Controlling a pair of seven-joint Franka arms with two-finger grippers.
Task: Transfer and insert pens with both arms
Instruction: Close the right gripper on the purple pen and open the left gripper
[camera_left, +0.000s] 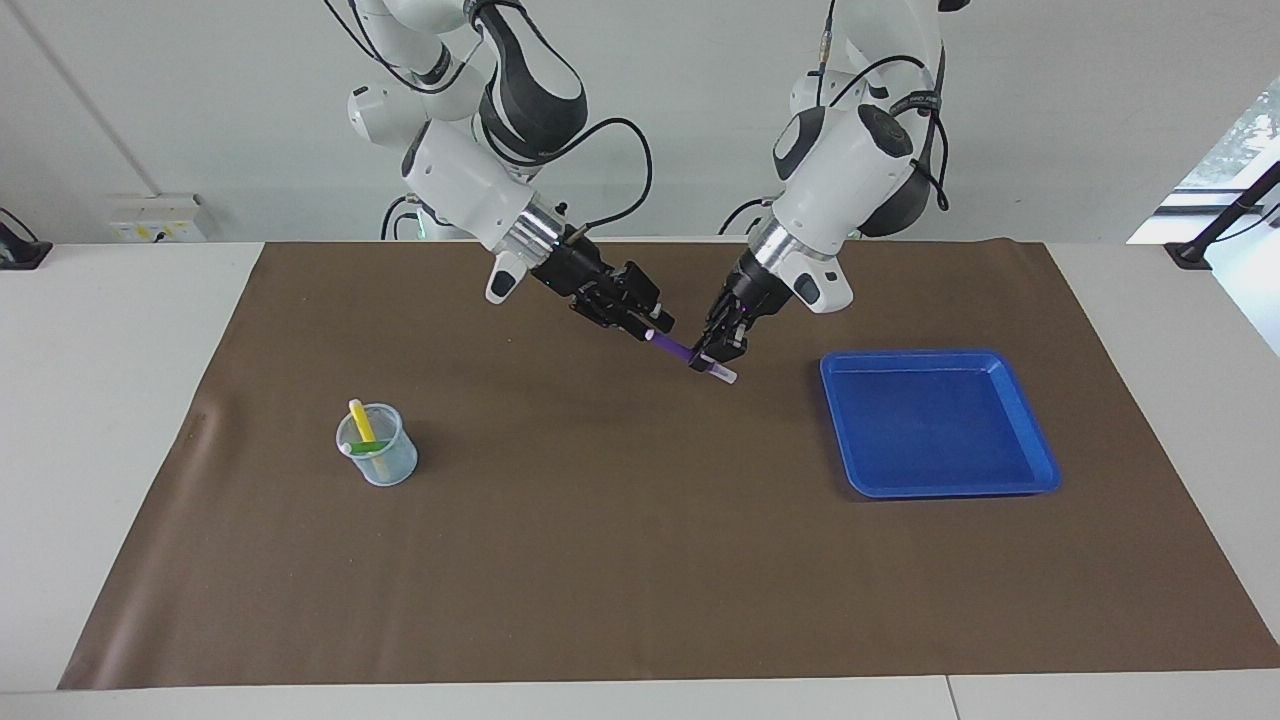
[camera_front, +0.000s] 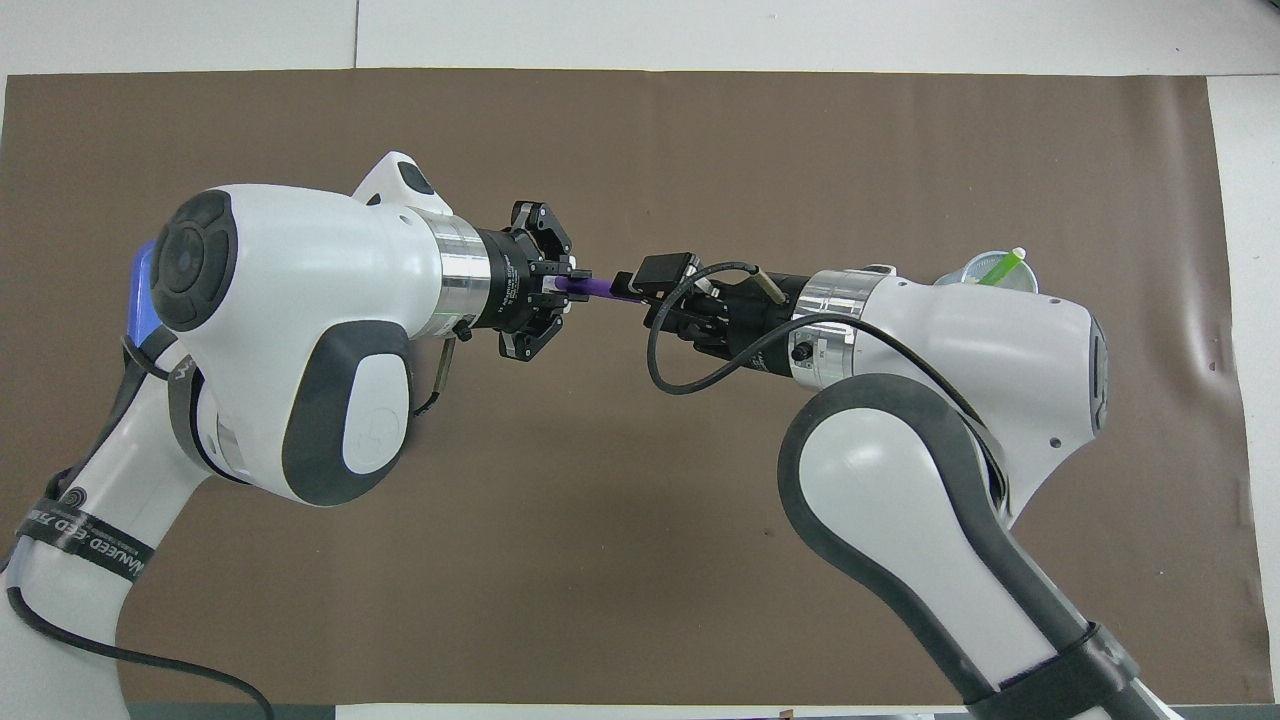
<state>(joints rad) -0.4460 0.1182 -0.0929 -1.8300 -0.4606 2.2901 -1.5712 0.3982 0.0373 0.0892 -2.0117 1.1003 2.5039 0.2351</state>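
The purple pen (camera_left: 676, 349) hangs in the air over the middle of the brown mat, spanning between both grippers; it also shows in the overhead view (camera_front: 597, 287). My left gripper (camera_left: 718, 358) (camera_front: 566, 285) is shut on it near its pale end. My right gripper (camera_left: 652, 325) (camera_front: 640, 292) is at the pen's other end. The yellow pen (camera_left: 359, 421) and the green pen (camera_left: 371, 448) (camera_front: 1000, 268) stand in a clear cup (camera_left: 385, 468) toward the right arm's end of the table. In the overhead view the right arm hides most of the cup (camera_front: 968, 272).
A blue tray (camera_left: 1035, 470) with nothing in it lies on the mat toward the left arm's end; in the overhead view only a sliver of the tray (camera_front: 142, 290) shows past the left arm. The brown mat (camera_left: 600, 560) covers most of the table.
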